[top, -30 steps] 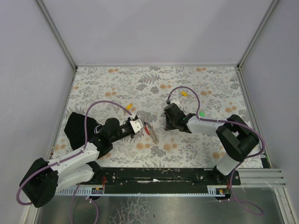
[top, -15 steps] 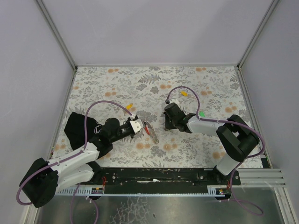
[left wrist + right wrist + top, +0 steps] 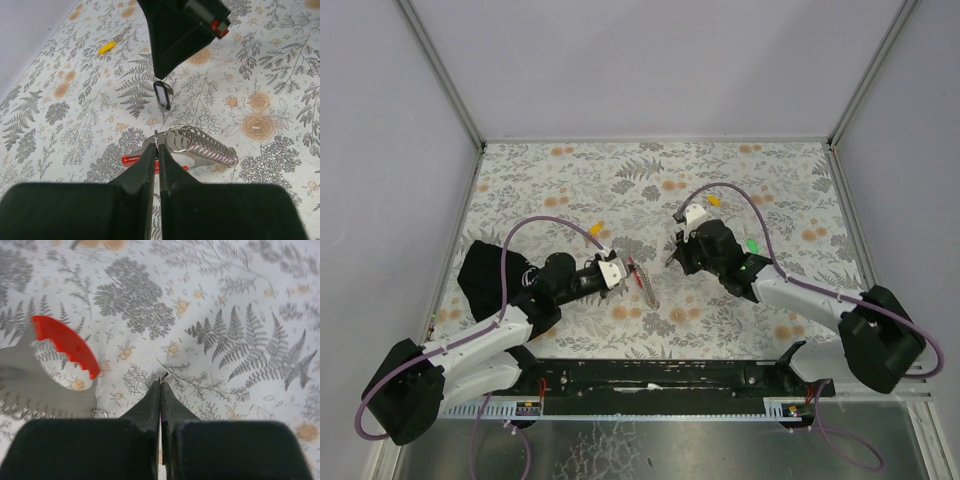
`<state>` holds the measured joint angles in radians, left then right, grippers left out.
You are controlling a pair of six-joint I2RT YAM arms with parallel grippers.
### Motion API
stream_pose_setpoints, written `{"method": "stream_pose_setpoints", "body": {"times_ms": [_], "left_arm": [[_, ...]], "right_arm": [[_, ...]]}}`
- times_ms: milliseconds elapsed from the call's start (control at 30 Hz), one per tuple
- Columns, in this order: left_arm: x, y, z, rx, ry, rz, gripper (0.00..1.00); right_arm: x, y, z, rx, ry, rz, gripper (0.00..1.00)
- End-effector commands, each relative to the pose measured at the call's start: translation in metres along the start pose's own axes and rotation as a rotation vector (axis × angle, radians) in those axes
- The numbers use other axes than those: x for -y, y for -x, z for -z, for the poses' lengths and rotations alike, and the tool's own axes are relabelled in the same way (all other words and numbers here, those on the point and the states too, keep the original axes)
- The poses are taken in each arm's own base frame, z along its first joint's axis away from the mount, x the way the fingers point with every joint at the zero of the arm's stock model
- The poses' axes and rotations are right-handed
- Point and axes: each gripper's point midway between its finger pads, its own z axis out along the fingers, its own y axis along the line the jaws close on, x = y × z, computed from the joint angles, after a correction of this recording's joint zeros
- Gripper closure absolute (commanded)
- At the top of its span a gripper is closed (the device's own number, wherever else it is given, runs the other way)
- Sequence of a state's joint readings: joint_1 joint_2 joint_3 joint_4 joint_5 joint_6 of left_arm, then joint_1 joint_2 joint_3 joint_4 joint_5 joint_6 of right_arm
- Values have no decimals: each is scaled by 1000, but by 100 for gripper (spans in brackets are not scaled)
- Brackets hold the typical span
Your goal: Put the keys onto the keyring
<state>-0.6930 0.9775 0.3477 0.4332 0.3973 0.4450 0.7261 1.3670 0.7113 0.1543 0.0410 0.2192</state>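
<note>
Held above floral cloth (image 3: 620, 180): keyring (image 3: 200, 145), red loop, steel coil; black-headed key (image 3: 162, 95) nearby.

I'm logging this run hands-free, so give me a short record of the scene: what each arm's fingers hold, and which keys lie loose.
left fingers: shut, pinching a wire ring of the keyring
right fingers: shut on the black-headed key
key to keyring: close beside it, not touching
loose keys on the floral table: yellow key by the left arm; orange-yellow key and green key by the right arm
keys on keyring: none visible
</note>
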Motion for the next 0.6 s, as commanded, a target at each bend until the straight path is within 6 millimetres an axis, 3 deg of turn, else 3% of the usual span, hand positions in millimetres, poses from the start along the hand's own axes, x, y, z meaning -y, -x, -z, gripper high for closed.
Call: {"method": "stream_pose_setpoints", "body": {"times_ms": [0, 167, 367, 567], "left_arm": [[-2, 24, -2, 73, -24, -50, 100], [-2, 30, -2, 79, -38, -58, 100], [6, 36, -2, 90, -92, -54, 100], [16, 39, -3, 98, -155, -44, 100]], "right_arm": [[-14, 36, 22, 159, 115, 198, 100], [-32, 45, 45, 245, 244, 430, 100], [-51, 56, 69, 330, 345, 524, 100], [-76, 50, 81, 389, 513, 682, 100]]}}
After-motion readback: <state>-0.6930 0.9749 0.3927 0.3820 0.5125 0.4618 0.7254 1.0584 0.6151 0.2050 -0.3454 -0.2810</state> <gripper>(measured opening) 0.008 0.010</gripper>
